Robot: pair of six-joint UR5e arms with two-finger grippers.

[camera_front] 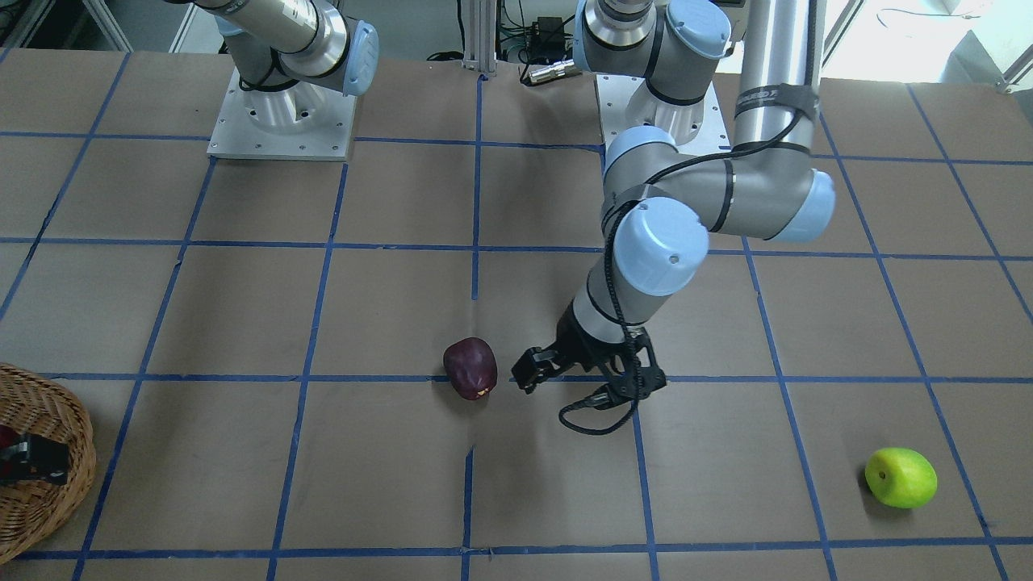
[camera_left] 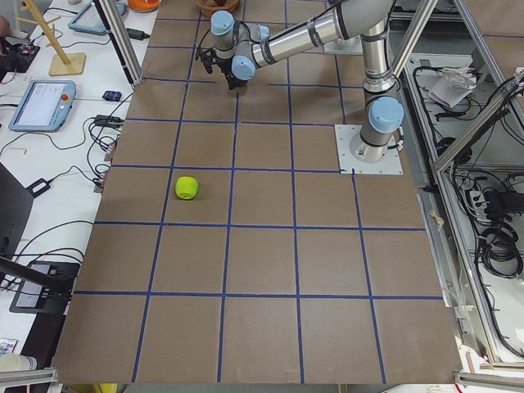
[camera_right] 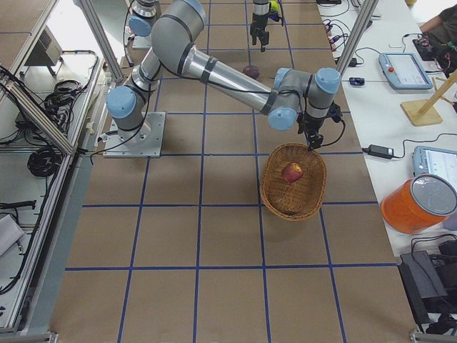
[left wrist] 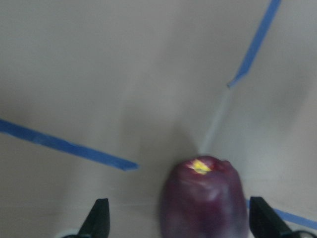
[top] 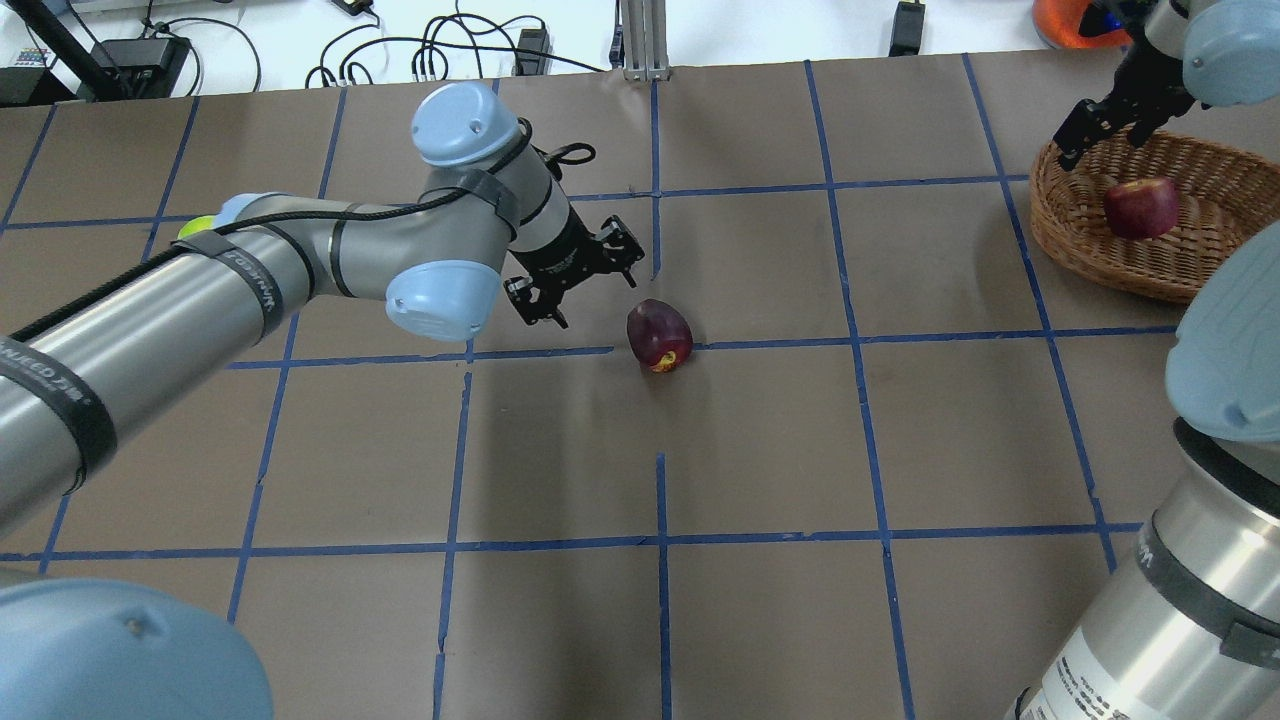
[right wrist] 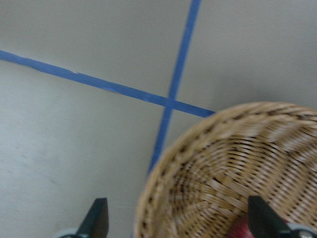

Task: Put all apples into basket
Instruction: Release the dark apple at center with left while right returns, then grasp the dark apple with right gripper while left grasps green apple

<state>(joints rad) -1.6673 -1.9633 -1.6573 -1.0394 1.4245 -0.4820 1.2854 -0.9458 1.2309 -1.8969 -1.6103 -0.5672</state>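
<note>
Mid-desk on the brown paper, the left gripper (top: 592, 290) hangs spread beside the dark apple (top: 659, 335), apparently lining up a grab, while the right gripper (right wrist: 179, 220), also spread, hovers over the far-right-corner basket (top: 1060, 220).

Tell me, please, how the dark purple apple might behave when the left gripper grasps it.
The dark purple apple is round and lies on its side on the flat table, so a nudge would probably roll it. Its skin looks smooth, so it may slip unless the left gripper closes across its widest part. It looks rigid.
</note>
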